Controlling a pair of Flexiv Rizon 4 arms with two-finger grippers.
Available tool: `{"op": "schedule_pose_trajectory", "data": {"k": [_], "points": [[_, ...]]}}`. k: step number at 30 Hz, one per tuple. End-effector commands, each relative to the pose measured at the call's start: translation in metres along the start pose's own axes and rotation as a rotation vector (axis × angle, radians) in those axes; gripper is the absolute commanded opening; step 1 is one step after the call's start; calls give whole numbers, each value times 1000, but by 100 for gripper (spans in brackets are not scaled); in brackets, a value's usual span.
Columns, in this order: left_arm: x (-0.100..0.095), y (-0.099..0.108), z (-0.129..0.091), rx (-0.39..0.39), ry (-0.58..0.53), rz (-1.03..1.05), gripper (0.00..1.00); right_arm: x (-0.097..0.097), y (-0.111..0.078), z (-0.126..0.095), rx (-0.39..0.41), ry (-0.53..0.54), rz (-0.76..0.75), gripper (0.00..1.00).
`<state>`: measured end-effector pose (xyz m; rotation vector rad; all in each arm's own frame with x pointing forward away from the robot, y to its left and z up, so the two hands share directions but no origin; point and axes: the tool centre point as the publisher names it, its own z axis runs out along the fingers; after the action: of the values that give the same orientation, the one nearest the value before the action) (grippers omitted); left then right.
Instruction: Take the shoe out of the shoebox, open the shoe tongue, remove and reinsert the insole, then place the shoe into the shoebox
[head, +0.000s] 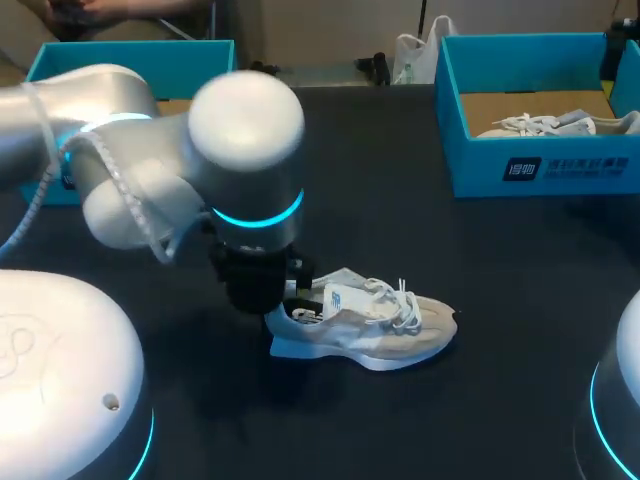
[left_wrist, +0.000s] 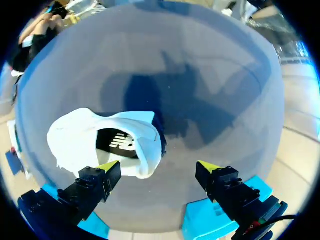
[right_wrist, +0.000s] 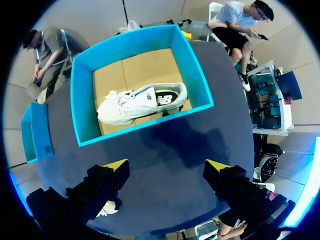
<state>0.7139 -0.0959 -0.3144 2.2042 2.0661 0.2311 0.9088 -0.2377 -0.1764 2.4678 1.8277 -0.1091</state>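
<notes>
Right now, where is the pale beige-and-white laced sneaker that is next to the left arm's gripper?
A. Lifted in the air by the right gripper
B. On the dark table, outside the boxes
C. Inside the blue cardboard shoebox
B: in the head view the pale beige-and-white laced sneaker lies on the dark table beside the left gripper, while the blue cardboard shoebox holds a different white shoe.

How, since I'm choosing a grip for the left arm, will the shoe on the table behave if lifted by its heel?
The shoe probably lifts easily: it looks like a soft, light sneaker. Its heel collar, beside the open left gripper, likely flexes, so the toe may droop. The loose laces could snag.
</notes>
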Motion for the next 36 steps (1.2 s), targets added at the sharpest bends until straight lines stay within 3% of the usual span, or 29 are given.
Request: {"op": "schedule_pose_trajectory", "data": {"k": [1, 8, 13, 25, 26, 33, 36], "points": [[33, 5, -41, 60, -138, -57, 100, 0, -1, 0, -1, 0, 1, 100], [57, -3, -69, 171, -308, -219, 100, 0, -1, 0, -1, 0, 1, 100], [81, -5, -79, 307, -387, -331, 100, 0, -1, 0, -1, 0, 1, 100], [81, -5, -79, 307, -387, -331, 100, 0, -1, 0, -1, 0, 1, 100], [85, -2, -79, 254, -377, -393, 100, 0, -1, 0, -1, 0, 1, 100], [131, 6, -66, 530, -511, -656, 100, 0, -1, 0, -1, 0, 1, 100], [144, 6, -60, 601, -565, -739, 100, 0, -1, 0, -1, 0, 1, 100]]}}
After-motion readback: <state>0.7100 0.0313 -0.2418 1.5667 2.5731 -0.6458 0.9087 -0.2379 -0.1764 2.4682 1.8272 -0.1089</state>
